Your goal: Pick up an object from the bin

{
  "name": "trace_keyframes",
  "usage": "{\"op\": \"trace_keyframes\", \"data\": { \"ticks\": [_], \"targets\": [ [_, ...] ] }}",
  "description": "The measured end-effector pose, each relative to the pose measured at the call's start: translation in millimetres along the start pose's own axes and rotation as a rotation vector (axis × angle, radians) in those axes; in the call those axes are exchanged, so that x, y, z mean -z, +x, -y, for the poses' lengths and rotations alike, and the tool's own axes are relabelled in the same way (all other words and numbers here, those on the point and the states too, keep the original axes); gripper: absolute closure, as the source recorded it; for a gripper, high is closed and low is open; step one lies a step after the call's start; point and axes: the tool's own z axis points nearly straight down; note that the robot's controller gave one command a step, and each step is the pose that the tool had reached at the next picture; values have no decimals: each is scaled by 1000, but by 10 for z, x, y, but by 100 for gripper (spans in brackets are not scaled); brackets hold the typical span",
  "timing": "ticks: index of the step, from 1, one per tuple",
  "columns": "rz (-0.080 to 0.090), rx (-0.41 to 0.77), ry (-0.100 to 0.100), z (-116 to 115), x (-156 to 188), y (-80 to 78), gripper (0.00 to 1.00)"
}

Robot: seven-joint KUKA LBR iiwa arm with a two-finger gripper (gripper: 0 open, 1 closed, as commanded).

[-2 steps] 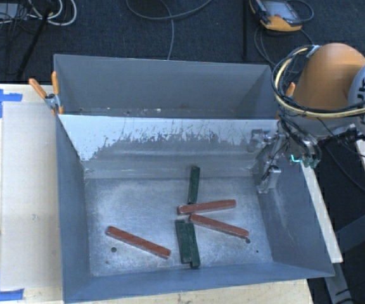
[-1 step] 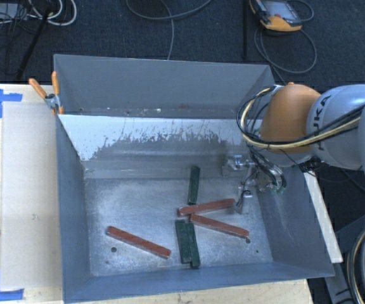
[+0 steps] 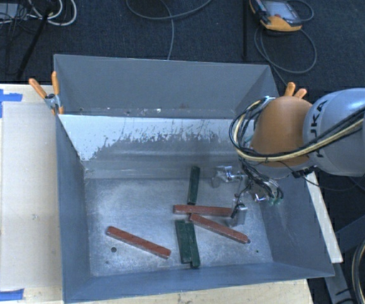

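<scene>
Pretty clearly a robotics lab, not a home or shop. An industrial arm [image 3: 338,132] comes in at 3 o'clock, with an orange cover [image 3: 282,128] and looped wiring [image 3: 236,132] at its wrist, over a grey metal bin [image 3: 163,68]. The dark carpet [image 3: 106,37] at 12 o'clock has loose cables [image 3: 172,37] strewn around, and a handset [image 3: 276,12] lies at 1 o'clock.

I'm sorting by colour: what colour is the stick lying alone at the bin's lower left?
The lone stick is reddish brown, clearest in the camera view.
</scene>
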Motion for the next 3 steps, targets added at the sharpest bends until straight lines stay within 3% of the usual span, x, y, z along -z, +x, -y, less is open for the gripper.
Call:
{"op": "trace_keyframes", "data": {
  "ticks": [1, 2, 3],
  "targets": [
    [2, 2, 1, 3, 6, -7, 100],
    [11, 101, 4, 9, 1440, -41, 100],
    [1, -28, 0, 59, 1017, -188, 100]
  ]
}}
